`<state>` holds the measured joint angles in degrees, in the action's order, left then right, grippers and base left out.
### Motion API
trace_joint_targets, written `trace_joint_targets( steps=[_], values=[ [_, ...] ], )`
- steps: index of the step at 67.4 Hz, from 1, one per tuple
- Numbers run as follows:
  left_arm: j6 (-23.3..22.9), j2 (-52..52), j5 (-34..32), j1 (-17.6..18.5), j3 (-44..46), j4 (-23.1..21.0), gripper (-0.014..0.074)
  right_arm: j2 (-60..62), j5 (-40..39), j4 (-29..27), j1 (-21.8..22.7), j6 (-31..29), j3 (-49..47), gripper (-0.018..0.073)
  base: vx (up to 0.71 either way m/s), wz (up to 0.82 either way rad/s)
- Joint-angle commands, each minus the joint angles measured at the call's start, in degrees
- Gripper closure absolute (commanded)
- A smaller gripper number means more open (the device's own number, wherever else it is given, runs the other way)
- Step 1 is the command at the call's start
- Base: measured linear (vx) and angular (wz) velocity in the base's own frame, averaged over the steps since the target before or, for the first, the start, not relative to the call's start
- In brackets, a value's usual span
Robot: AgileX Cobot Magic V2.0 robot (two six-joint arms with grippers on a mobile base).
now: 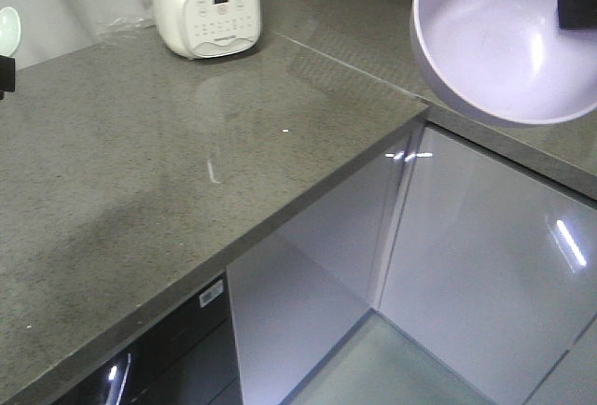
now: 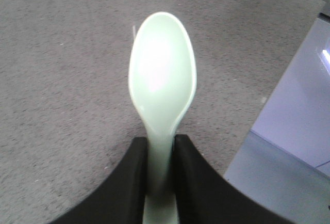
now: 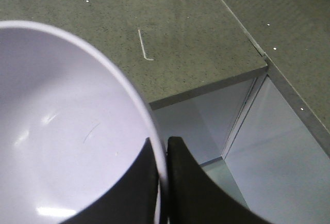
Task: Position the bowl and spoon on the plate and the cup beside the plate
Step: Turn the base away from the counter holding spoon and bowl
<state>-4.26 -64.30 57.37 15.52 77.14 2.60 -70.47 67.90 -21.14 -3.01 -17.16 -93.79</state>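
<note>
My left gripper (image 2: 161,140) is shut on the handle of the mint-green spoon (image 2: 162,74), which points away from me above the grey counter. In the front view the spoon's tip (image 1: 7,30) shows at the far left edge. My right gripper (image 3: 161,144) is shut on the rim of the lavender bowl (image 3: 62,136), one finger inside and one outside. The bowl (image 1: 508,36) hangs in the air at the top right of the front view, tilted, over the counter's inner corner. The plate and the cup are out of view.
A white kitchen appliance (image 1: 205,4) stands at the back of the grey counter (image 1: 140,190). The counter is L-shaped with glossy pale cabinet doors (image 1: 485,274) below its inner corner. A dark oven front (image 1: 159,358) sits under the near counter. A small white scratch (image 3: 143,46) marks the countertop.
</note>
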Motion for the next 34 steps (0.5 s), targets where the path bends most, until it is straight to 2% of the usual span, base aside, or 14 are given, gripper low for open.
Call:
trace_joint_targets(
  steps=[1, 34],
  values=[
    [-0.49, 1.09, -3.21, 0.21, 1.53, -0.25, 0.0603, 1.17, -3.57, -0.94, 0.27, 0.12, -1.54, 0.0564, -0.03, -0.30],
    [-0.49, 1.09, -3.21, 0.21, 1.53, -0.25, 0.0603, 1.17, -3.57, -0.94, 0.27, 0.12, -1.54, 0.0564, -0.03, -0.28]
  ],
)
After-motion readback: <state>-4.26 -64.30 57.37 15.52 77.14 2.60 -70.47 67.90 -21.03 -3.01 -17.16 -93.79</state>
